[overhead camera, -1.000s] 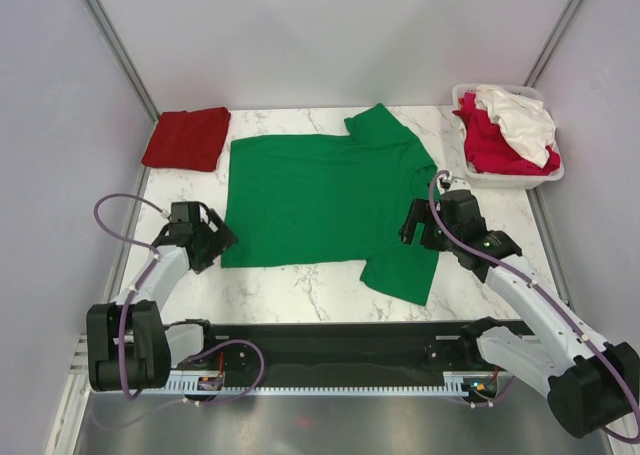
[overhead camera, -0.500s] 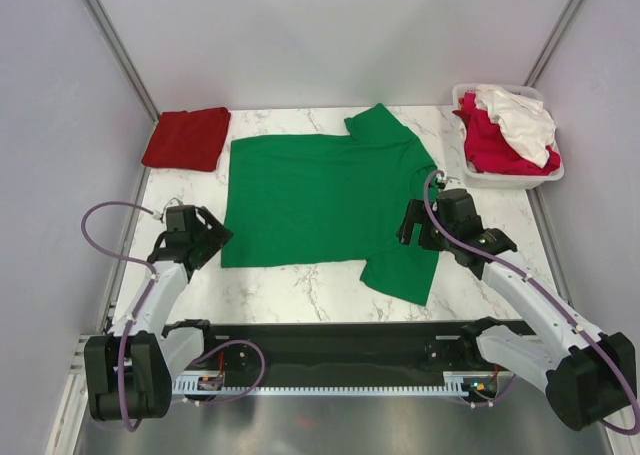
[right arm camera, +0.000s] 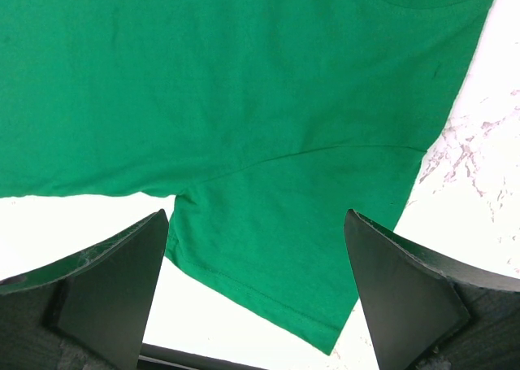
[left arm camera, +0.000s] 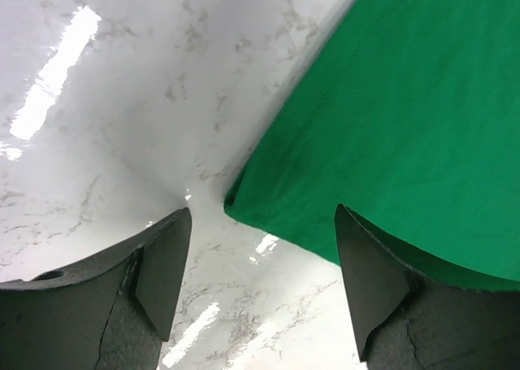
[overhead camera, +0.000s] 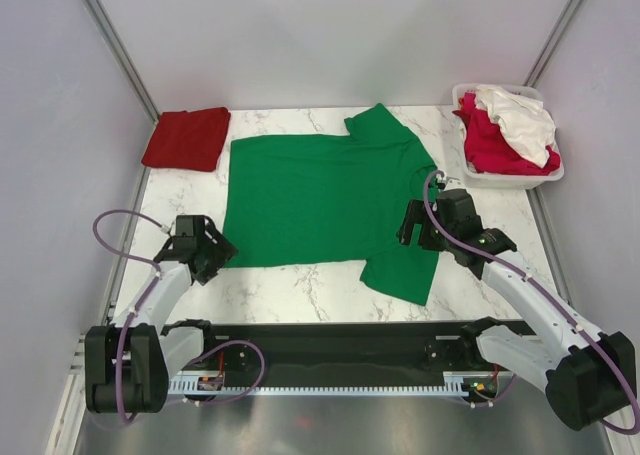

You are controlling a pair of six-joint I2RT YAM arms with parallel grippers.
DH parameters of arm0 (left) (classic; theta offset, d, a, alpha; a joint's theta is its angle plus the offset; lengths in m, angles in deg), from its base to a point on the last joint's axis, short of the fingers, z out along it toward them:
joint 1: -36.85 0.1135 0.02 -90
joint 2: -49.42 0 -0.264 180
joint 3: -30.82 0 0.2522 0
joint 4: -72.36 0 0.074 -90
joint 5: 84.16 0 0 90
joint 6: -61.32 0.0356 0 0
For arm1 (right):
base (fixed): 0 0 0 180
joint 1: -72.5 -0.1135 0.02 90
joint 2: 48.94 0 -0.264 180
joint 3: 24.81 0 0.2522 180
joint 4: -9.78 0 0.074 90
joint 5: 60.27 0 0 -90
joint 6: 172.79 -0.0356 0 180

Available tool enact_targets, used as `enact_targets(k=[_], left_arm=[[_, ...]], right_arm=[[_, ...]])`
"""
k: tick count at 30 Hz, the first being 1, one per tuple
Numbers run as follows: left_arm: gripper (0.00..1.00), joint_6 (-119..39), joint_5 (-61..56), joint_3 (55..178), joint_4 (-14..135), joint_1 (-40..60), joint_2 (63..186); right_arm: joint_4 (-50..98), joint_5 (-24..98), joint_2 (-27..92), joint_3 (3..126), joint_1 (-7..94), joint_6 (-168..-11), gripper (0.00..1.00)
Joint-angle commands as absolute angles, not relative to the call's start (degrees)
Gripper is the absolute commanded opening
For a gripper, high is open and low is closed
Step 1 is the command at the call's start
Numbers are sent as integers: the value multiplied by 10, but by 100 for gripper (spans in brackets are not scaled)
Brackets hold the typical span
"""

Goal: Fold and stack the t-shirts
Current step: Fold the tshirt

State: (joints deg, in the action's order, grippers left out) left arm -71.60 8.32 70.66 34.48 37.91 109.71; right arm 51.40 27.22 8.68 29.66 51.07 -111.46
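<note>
marble table [overhead camera: 300, 287], basket [overhead camera: 512, 182] holding crimson, seemingly white shirts [overhead camera: 487, 147]

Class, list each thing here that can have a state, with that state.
green t-shirt, spread flat, unfolded
dark red t-shirt, folded
crimson t-shirt, crumpled in basket
white t-shirt, crumpled in basket
left end effector, open, at green hem corner
right end effector, open, over green sleeve

No text, label, brand, number or sign can be read in any view; the plain bright green cloth t-shirt [overhead camera: 320, 200] at the centre of the frame is seen unprinted.
</note>
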Motion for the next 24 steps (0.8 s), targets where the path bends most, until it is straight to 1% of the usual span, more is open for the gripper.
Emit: enact_targets(k=[1,3,6,7,9,10,12,13,14,15,16,17,18,22,24], left_arm=[[78,-752,86,699,343,353,1109],[77,-754,92,703,346,352,1115],[65,-754,92,710,357,350,1128],[55,-755,93,710,364,349,1133],[48,-754,93,717,365,349,1148],[42,-754,94,719,365,349,1151],[36,-753,94,721,365,349,1153],[28,-753,95,721,366,349,1153],[23,-752,95,721,367,349,1151],[15,-751,95,721,369,348,1149],[11,-749,95,721,371,348,1149],[3,-747,94,721,372,348,1148],[2,-747,94,720,372,349,1146],[2,-746,94,716,374,349,1138],[2,-742,90,716,378,349,1138]], right_arm=[[508,259,85,307,511,-1109,98],[508,260,85,306,511,-1111,98],[512,259,81,302,511,-1106,98],[515,256,80,299,511,-1106,98],[527,238,78,296,511,-1122,98],[534,231,79,295,511,-1134,98],[553,230,84,291,511,-1180,98],[553,236,84,276,511,-1195,98],[553,239,87,268,511,-1212,98],[559,243,93,261,511,-1223,98],[564,244,97,247,511,-1245,98],[573,231,99,240,511,-1261,98],[589,221,94,223,511,-1275,98],[600,232,45,174,512,-1342,92],[639,230,9,165,512,-1373,91]])
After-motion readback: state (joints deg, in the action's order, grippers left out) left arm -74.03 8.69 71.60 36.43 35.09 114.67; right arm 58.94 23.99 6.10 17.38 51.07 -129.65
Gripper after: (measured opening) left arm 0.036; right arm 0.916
